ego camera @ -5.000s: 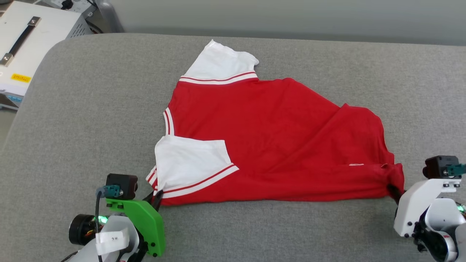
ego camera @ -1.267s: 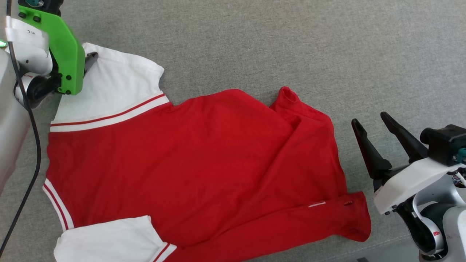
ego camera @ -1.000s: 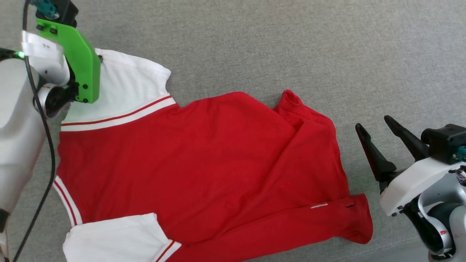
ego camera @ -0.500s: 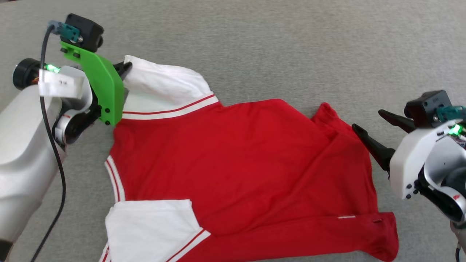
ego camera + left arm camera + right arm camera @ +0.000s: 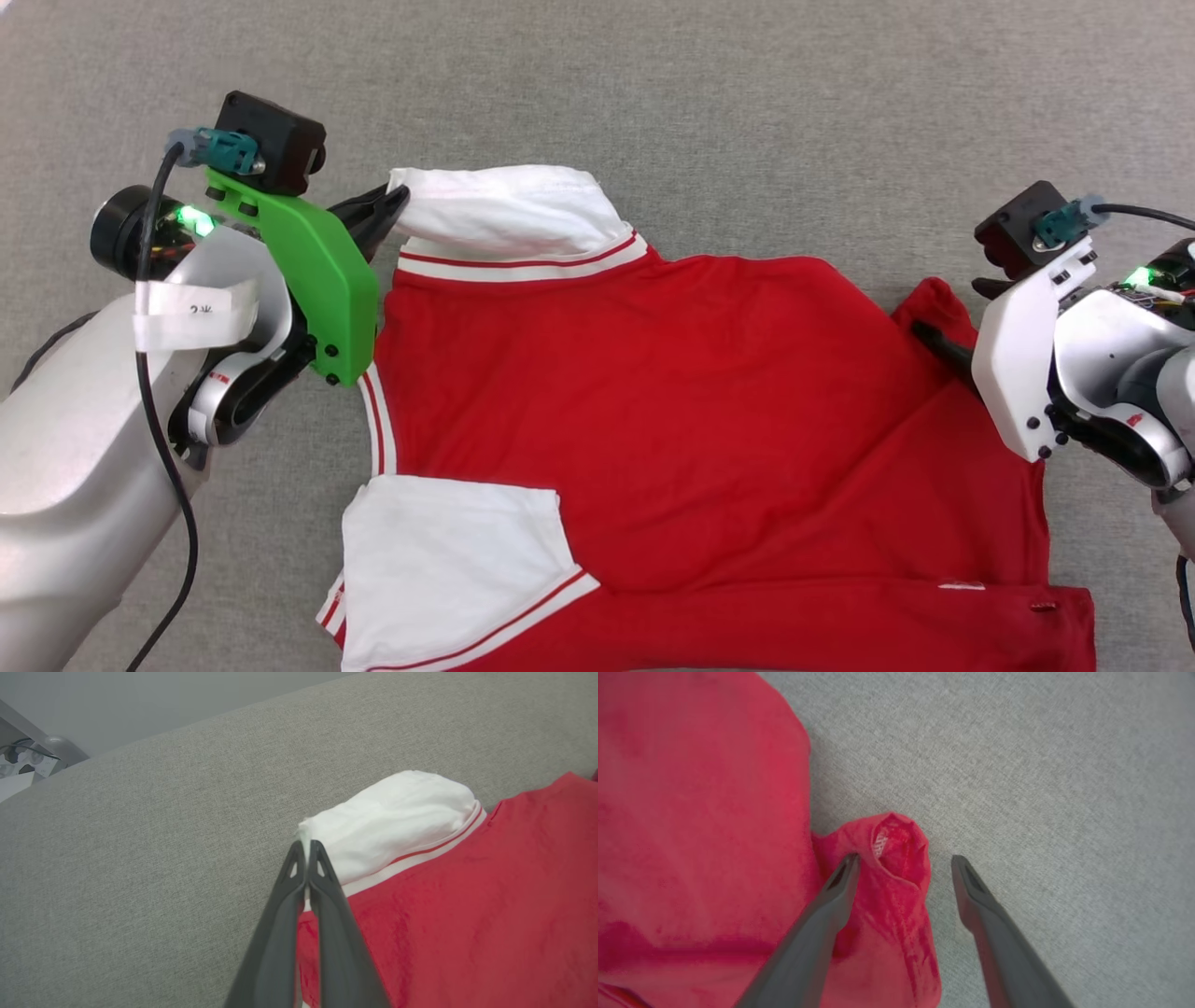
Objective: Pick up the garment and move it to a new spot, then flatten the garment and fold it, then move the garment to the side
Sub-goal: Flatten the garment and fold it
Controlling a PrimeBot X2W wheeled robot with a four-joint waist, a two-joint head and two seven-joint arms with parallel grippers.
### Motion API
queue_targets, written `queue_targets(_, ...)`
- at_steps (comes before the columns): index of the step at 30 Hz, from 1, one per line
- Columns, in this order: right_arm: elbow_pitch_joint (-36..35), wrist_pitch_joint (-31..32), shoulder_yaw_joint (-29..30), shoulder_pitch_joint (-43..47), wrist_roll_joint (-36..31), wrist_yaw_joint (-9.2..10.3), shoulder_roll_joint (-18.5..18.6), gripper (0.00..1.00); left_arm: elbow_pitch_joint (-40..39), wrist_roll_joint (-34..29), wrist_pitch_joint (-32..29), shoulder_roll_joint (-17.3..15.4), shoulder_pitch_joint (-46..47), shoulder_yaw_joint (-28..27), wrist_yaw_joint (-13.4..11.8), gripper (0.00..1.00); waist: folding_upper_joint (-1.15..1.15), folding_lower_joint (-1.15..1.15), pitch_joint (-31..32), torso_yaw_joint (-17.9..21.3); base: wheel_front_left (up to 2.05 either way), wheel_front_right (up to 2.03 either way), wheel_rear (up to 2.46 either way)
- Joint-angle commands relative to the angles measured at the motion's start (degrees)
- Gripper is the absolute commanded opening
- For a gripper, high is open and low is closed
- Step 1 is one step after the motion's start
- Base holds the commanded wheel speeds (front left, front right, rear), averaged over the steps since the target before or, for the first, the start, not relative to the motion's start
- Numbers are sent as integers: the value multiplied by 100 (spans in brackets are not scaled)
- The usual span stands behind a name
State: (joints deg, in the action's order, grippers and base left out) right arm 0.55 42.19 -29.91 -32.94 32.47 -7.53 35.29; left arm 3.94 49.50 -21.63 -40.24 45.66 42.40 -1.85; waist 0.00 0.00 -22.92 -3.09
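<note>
Garment lies spread on the grey table, with its lower edge cut off at 6 o'clock in the head view. At its 10 o'clock, the left gripper has its jaws pinched tight on the corner of the white sleeve. At 3 o'clock, the right gripper is largely hidden behind its own wrist. Its jaws are wide, straddling a bunched red corner.

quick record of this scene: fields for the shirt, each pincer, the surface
garment: red body, white sleeves, lying mostly flat, creased toward the right
left pincer: shut on the edge of the far white sleeve
right pincer: open, fingers either side of the bunched red corner
surface: grey fabric
</note>
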Motion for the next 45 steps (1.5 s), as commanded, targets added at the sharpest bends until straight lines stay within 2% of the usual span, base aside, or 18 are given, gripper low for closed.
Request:
queue_targets(1, 100, 14, -68, -124, 28, 4, 40, 100, -48, -6, 56, -43, -90, -11, -56, 0, 0, 0, -69, -70, 0, 0, 0)
queue_targets(5, 391, 32, -325, -266, 126, 4, 51, 100, -121, -19, 97, -27, -100, -10, -91, 0, 0, 0, -124, -116, 0, 0, 0)
queue_targets(6, 437, 37, -385, -284, 151, 4, 52, 88, -124, -19, 106, -21, -99, -10, -92, 0, 0, 0, -136, -122, 0, 0, 0)
queue_targets(7, 477, 24, -441, -305, 168, 4, 52, 60, -123, -18, 117, -15, -98, -10, -91, 0, 0, 0, -146, -127, 0, 0, 0)
queue_targets(8, 534, 8, -509, -320, 203, 4, 46, 40, -112, -18, 133, -7, -98, -9, -87, 0, 0, 0, -157, -132, 0, 0, 0)
queue_targets(9, 596, -12, -567, -333, 240, 4, 38, 8, -94, -22, 148, -1, -98, -5, -82, 0, 0, 0, -164, -134, 0, 0, 0)
queue_targets(10, 644, -32, -615, -342, 262, 4, 36, 0, -76, -23, 163, 7, -99, -4, -80, 0, 0, 0, -168, -135, 0, 0, 0)
queue_targets(14, 892, -253, -684, -379, 348, 4, 9, 0, 19, -16, 233, 53, -106, 4, -61, 0, 0, 0, -160, -133, 0, 0, 0)
queue_targets(20, 1286, -785, -402, -357, 490, 4, -62, 0, 213, 11, 365, 86, -168, 1, -27, 0, 0, 0, -5, -97, 0, 0, 0)
queue_targets(35, 1761, -2085, 758, 116, 670, 4, -269, 0, 589, 82, 665, 153, -470, 50, 9, 0, 0, 0, 715, 42, 0, 0, 0)
queue_targets(40, 1794, -2432, 1145, 450, 713, 4, -287, 0, 513, 127, 749, 134, -703, 74, -50, 0, 0, 0, 969, 46, 0, 0, 0)
queue_targets(41, 1740, -2631, 1353, 704, 784, 4, -320, 0, 395, 169, 816, 99, -905, 73, -130, 0, 0, 0, 1119, 28, 0, 0, 0)
queue_targets(45, 1505, -2846, 1539, 1086, 986, 4, -383, 0, 164, 248, 910, 19, -1223, 46, -277, 0, 0, 0, 1300, -22, 0, 0, 0)
